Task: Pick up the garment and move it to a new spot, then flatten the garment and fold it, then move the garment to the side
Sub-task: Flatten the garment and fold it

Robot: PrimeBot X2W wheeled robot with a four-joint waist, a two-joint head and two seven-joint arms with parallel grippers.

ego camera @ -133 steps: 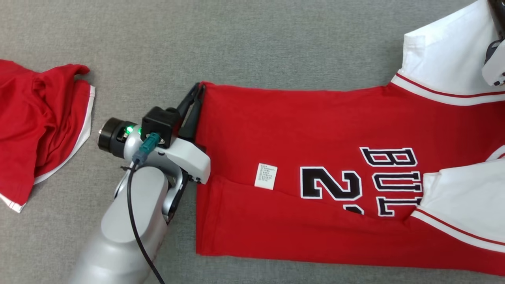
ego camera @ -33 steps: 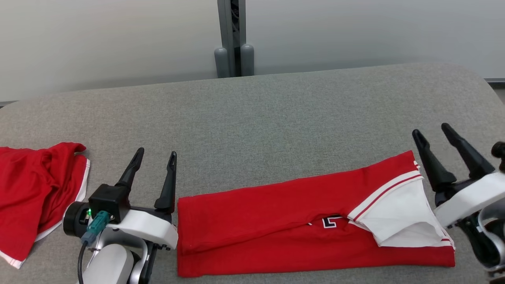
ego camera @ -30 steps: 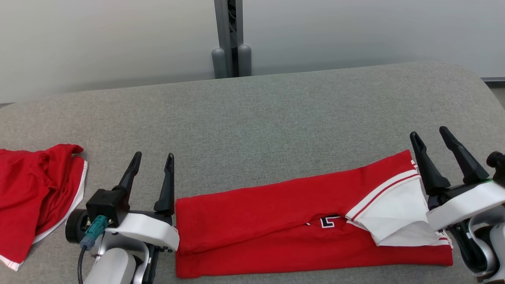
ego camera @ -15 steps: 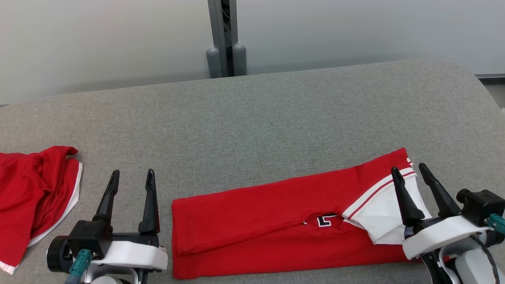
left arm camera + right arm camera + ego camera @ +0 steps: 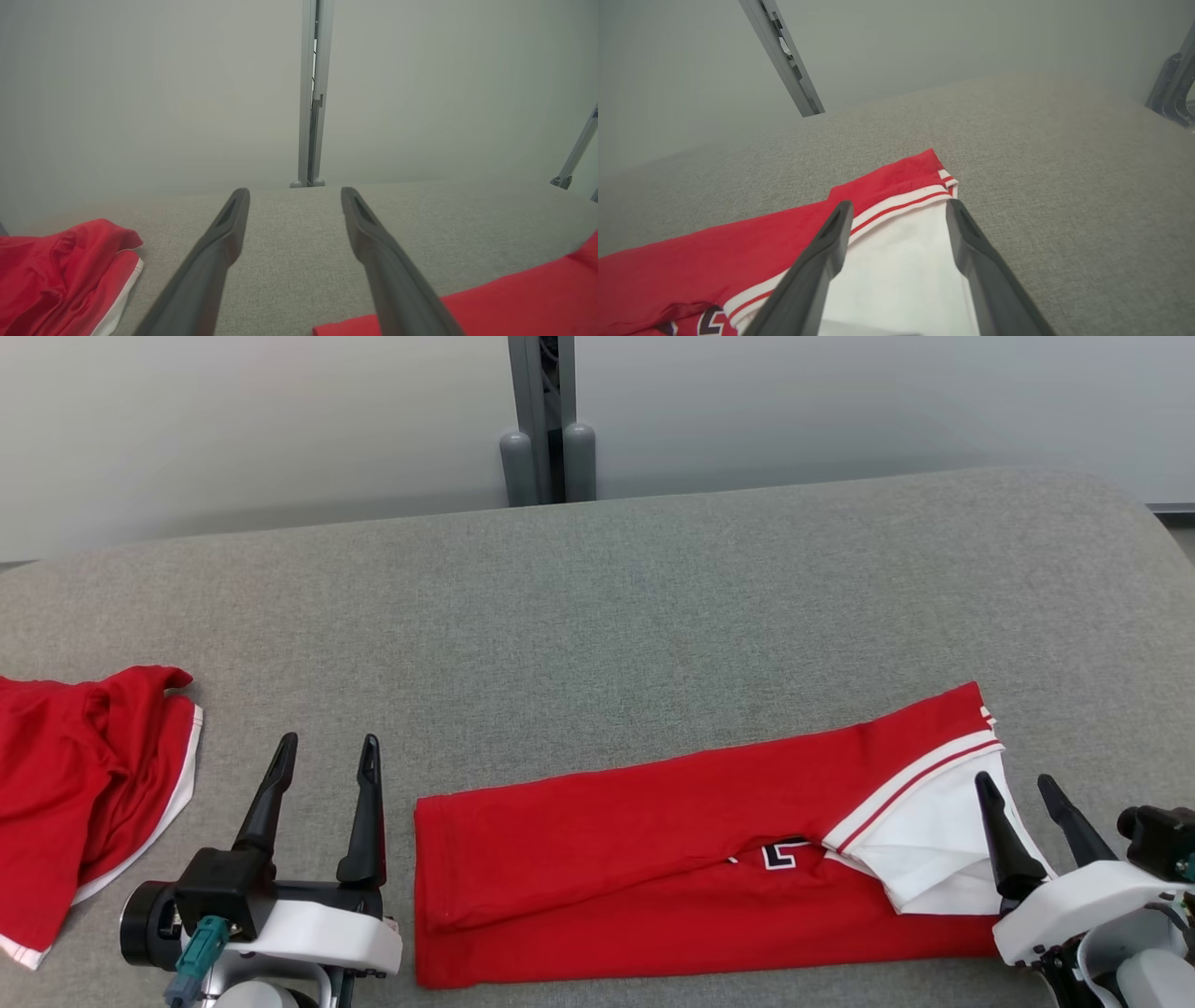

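Garment: it lies along the near edge of the worktop as one long red strip, running from left of the middle toward the near right corner. Both long sides are turned in and meet along a seam, where a bit of black-and-white lettering peeks out. At its right end a white sleeve with a red stripe sits on top, loosely creased rather than flat.

The left tool stands just beside the strip's left end, over bare worktop, its jaws spread wide and empty. The right tool hangs over the white sleeve at the right end, jaws likewise apart with nothing between them. Its fingertips do not touch the fabric.

By the look of it, the lengthwise folds are done and the task stands midway through folding. The crosswise fold and the move to the side are left.

The next move likely calls for taking one end of the strip and carrying it over the other. The grasp would have to catch every layer at that end, or the turned-in sides may fall open. The loose sleeve probably wants pressing flat first, or it could bunch inside the fold.

Farther left, near the left edge, a second red cloth lies crumpled, well apart from the strip. Beyond the strip the worktop is bare grey fabric up to its far edge, where a grey post rises.
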